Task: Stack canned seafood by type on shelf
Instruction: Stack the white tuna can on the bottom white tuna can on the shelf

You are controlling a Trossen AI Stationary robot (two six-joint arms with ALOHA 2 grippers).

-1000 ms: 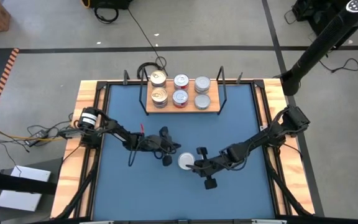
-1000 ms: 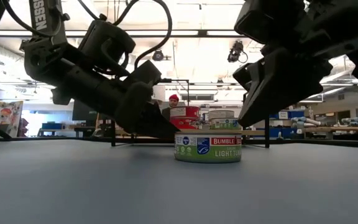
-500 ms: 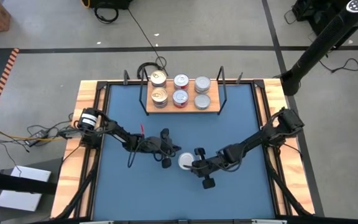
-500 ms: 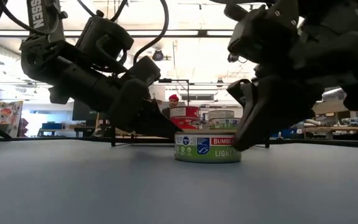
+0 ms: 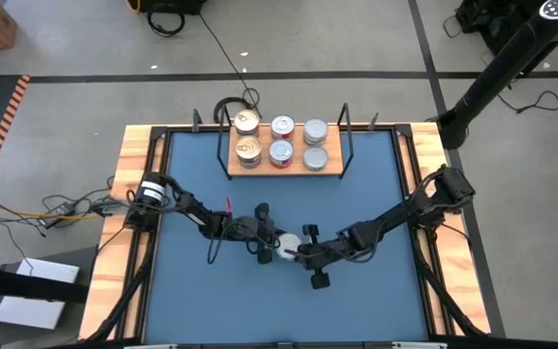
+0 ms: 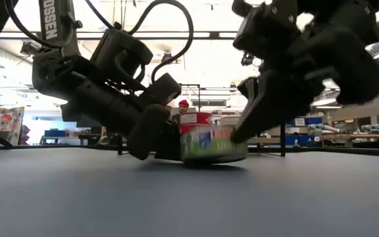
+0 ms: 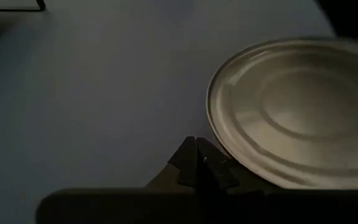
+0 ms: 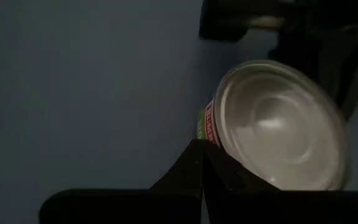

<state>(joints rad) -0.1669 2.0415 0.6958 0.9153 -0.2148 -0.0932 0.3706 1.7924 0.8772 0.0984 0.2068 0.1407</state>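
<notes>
On the blue counter [image 5: 192,281], toward its near edge and about midway between the 2 side edges, 1 loose can [image 5: 286,243] with a silver top and a green and red label sits squeezed between both arms. In the low view this can [image 6: 214,145] is tilted, one side lifted off the surface. The left gripper [image 5: 265,244] presses against it from the left-edge side, its fingers [image 7: 196,163] clenched together on nothing, their tip touching the can's rim [image 7: 303,112]. The right gripper [image 5: 302,250] presses from the right-edge side, its fingers [image 8: 202,163] likewise clenched and empty, their tip against the can's wall [image 8: 278,121] just below the lid. Farther back, at the middle of the far edge, stands the shelf [image 5: 284,171], a light-wood board with black wire frames at both ends. It carries 6 cans in 2 rows of 3: 2 gold-topped cans [image 5: 247,147] at the left end, 2 red-sided ones [image 5: 281,151] in the middle, 2 silver ones [image 5: 315,158] at the right end.
</notes>
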